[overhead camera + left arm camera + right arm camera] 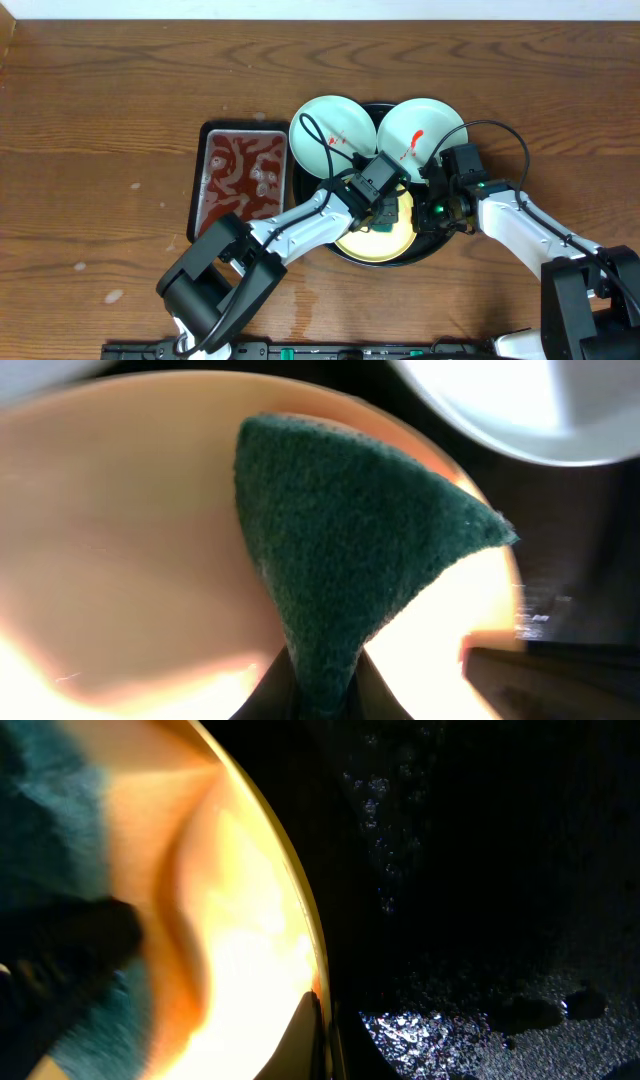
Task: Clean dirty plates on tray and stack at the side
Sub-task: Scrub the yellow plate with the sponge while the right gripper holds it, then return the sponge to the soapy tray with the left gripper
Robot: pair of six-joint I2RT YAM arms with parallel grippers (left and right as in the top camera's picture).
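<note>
Overhead: tray [432, 246] sits right of centre. One mint plate [333, 135] is at its 11 o'clock, a second mint plate [420, 130] at 1 o'clock, both red-smeared. The yellow plate [375, 245] lies at 6 o'clock. Left gripper [388, 208] is over the yellow plate, right gripper [428, 207] at its 3 o'clock edge. Left wrist: jaws clamped on a green scouring pad [340, 530], long axis 6 to 12 o'clock, lying on the plate face. Right wrist: jaws pinched together on the yellow rim, bracing it. Judgement: bare face lies at the pad's 9 o'clock, so the left arm strokes there.
</note>
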